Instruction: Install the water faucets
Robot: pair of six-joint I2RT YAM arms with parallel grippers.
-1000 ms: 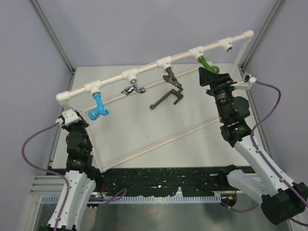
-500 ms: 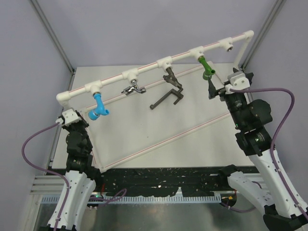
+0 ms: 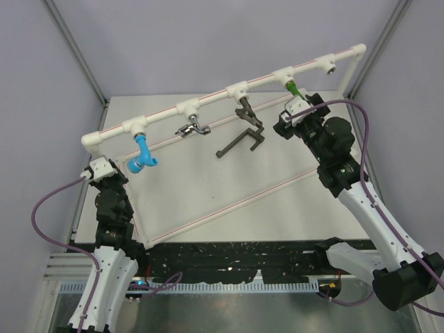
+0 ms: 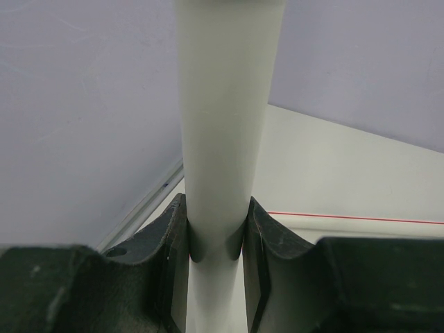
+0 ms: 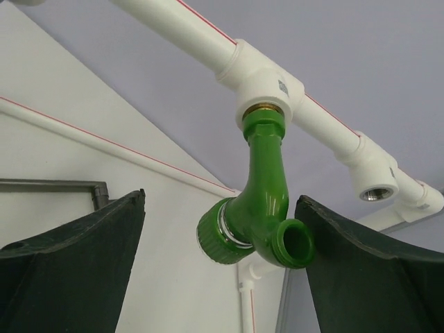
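**Green faucet framed by my right pincer; left pincer clamped on the frame**

Top view. The white pipe frame [image 3: 208,100] stands on the table [image 3: 208,177], its top rail climbing from left to right. Faucets hang from the tees along that rail. The blue faucet [image 3: 141,154] is nearest the left end, then the chrome faucet [image 3: 192,128], then the dark bronze faucet [image 3: 247,111]. The green faucet [image 3: 293,89] is fourth. The long dark T-handled faucet [image 3: 239,143] sits just below the bronze one; I cannot tell whether the two touch. My right pincer [image 3: 297,103] is raised to the green faucet and covers its lower half. My left pincer [image 3: 105,173] is low at the frame's left end, under the rail's corner.

Left wrist view. My fingers [image 4: 166,243] are closed against both sides of a white pipe that runs straight up the middle. This pincer is holding the white pipe frame. Another white pipe with a thin red line shows to the right.

Right wrist view. The green faucet is screwed into a tee by a brass ring. Its neck curves down to a round ribbed knob on the left and an open spout facing me. My two fingers [image 5: 90,257] stand wide, one on each side of the faucet, and both are apart from it. The next tee socket [image 5: 374,186] shows to the right.
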